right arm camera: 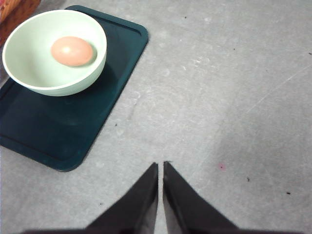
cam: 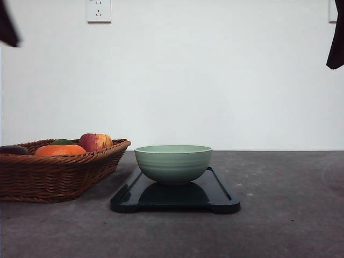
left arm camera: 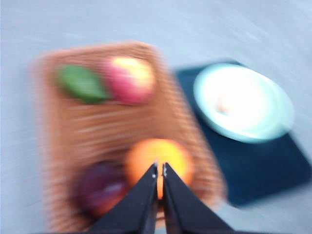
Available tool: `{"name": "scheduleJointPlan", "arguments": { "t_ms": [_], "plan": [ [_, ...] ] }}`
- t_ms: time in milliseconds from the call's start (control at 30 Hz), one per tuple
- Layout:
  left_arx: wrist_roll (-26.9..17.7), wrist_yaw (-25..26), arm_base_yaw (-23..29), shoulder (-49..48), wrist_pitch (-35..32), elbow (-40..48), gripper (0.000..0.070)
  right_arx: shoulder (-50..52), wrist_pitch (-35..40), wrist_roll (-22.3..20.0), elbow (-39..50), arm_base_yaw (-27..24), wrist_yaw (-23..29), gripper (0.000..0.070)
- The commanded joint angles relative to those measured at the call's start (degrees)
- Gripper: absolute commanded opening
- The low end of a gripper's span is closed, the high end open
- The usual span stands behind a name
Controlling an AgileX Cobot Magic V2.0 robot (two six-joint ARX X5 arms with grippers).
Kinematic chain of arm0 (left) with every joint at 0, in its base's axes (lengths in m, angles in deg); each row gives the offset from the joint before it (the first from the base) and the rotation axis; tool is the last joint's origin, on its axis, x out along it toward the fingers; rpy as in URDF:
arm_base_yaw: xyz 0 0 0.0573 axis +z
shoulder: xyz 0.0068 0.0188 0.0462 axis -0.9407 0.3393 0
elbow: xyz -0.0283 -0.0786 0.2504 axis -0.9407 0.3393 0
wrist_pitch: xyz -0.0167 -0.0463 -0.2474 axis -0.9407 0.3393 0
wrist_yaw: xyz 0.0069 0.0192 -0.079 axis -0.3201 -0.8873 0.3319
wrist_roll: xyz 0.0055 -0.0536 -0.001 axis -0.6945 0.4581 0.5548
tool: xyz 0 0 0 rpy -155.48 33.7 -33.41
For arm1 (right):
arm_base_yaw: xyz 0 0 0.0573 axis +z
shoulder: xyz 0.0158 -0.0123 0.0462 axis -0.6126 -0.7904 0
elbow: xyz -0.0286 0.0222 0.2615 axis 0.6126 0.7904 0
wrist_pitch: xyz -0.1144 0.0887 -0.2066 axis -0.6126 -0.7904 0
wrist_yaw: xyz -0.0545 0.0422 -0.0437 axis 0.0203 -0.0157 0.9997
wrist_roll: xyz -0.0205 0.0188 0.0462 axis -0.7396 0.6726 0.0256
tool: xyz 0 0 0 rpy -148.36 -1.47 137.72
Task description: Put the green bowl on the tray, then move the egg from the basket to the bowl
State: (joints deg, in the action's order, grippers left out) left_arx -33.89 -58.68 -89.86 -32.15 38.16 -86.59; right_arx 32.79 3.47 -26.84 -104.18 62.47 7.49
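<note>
The green bowl (cam: 172, 163) stands upright on the dark tray (cam: 220, 199) at the table's middle. Inside the bowl (right arm camera: 53, 53) lies the reddish-brown egg (right arm camera: 72, 51), plain in the right wrist view and a faint blur (left arm camera: 228, 103) in the left wrist view. The wicker basket (cam: 54, 174) sits left of the tray. My left gripper (left arm camera: 159, 170) hangs shut and empty high above the basket (left arm camera: 63, 141). My right gripper (right arm camera: 161, 165) is shut and empty over bare table, right of the tray (right arm camera: 63, 131).
The basket holds an orange (cam: 59, 150), an apple (cam: 95, 142), a green fruit (left arm camera: 80, 83) and a dark purple one (left arm camera: 100, 187). Dark arm parts hang at the upper corners (cam: 7, 24) (cam: 336, 37). A wall socket (cam: 98, 11) is behind.
</note>
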Motion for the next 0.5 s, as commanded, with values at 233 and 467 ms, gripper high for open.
{"name": "scheduleJointPlan", "arguments": {
  "t_ms": [233, 467],
  "plan": [
    [-1.4, -0.2, 15.6, -20.5, -16.4, 20.0, 0.0000, -0.4, 0.5, -0.2, -0.4, 0.3, 0.0, 0.0007],
    [-0.8, -0.3, 18.4, -36.3, -22.4, 36.1, 0.0000, -0.4, 0.5, -0.2, -0.4, 0.3, 0.0, 0.0007]
  ]
}}
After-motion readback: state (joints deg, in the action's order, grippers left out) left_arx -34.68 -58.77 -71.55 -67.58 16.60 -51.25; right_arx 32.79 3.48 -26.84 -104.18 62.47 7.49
